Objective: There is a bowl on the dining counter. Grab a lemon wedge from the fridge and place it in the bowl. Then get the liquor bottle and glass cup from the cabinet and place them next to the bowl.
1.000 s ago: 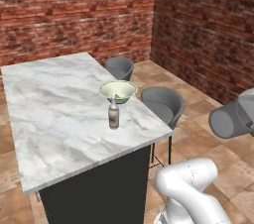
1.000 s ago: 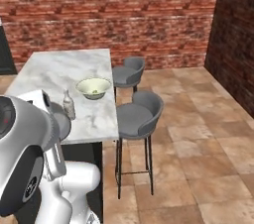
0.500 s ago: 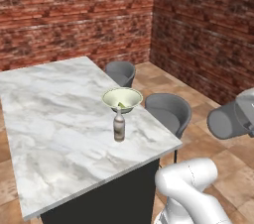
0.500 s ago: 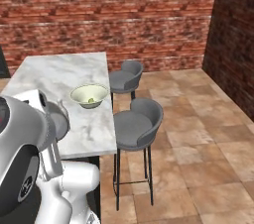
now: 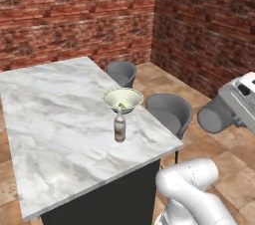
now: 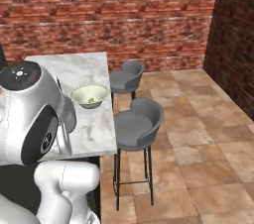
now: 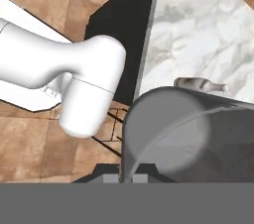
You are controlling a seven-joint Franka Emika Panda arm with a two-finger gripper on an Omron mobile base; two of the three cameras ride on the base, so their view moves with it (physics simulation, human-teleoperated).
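Marble dining counter point(image 5: 55, 114) in the left base view: a lemon wedge point(image 5: 121, 105) is seen in the bowl point(image 5: 123, 99), the liquor bottle point(image 5: 119, 126) just beside it. Right base view: the same bowl is seen. Hand view: the glass cup point(image 7: 188, 136) is clamped in the closed tool point(image 7: 127, 178), not yet placed near the bowl.

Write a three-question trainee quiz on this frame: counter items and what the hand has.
1. True or false: the lemon wedge lies in the bowl.
2. Where is the liquor bottle? A) lying inside the bowl. B) upright on the dining counter, beside the bowl. C) on a stool seat.
3. What is the hand shut on?

Key: 1. True. 2. B. 3. The glass cup, not yet set down by the bowl.
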